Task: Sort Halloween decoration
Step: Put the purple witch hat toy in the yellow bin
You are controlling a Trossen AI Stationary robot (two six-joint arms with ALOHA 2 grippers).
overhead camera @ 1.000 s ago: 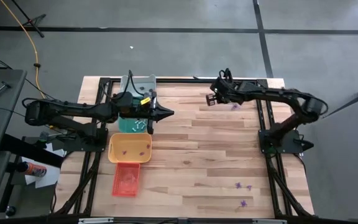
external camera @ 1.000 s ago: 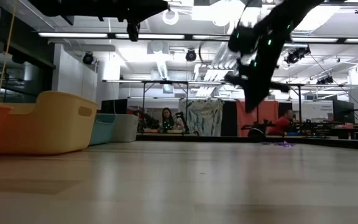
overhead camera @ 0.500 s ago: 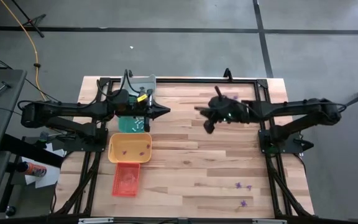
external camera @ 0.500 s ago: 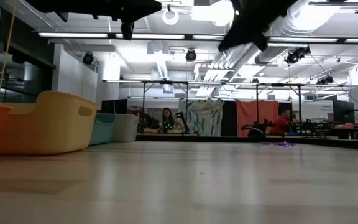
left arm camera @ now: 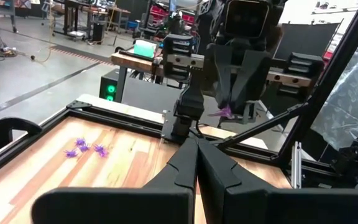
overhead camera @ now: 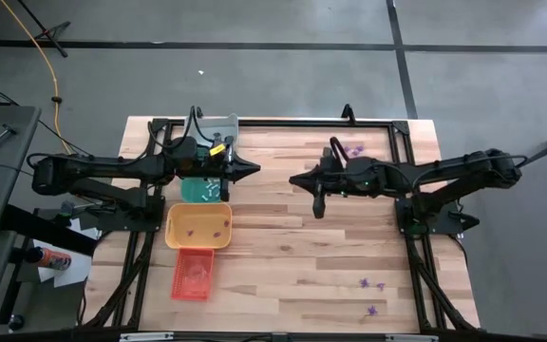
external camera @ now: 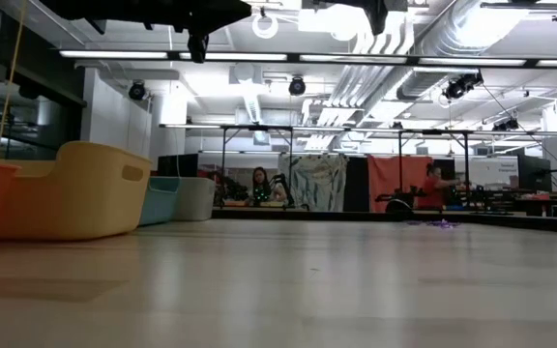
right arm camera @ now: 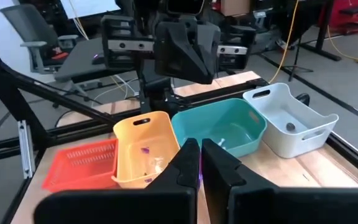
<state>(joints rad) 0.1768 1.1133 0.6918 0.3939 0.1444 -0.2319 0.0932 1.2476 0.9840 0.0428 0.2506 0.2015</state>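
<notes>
My right gripper [overhead camera: 292, 180] hovers over the table's middle, pointing toward the left edge, and is shut on a tiny purple trinket [left arm camera: 225, 112]. My left gripper [overhead camera: 254, 169] is shut and empty. It hangs above the teal tray [overhead camera: 200, 190] and faces the right gripper. More purple trinkets lie on the wood near the far right [overhead camera: 354, 149] and near the near right corner [overhead camera: 370, 284]. The yellow tray [right arm camera: 143, 146] has a few small pieces lying in it, and the grey tray [right arm camera: 289, 118] has one dark piece. My right gripper pinches the purple trinket [left arm camera: 225, 112] between its two fingertips. The fingers lie about level, coming from the table's right. The trinket is lifted clear of the table and sticks out a little below the tips.
Grey [overhead camera: 214, 126], teal, yellow [overhead camera: 198, 226] and orange [overhead camera: 193, 274] trays stand in a row along the left side. A black frame [overhead camera: 402, 190] borders the table top. Bare wood lies between the two grippers and toward the near edge. People show in the room beyond.
My right gripper has risen from the far right of the table. It has swung toward the middle and turned its fingers to point at the left edge, leaving the low view upward. The left gripper has stayed almost still.
</notes>
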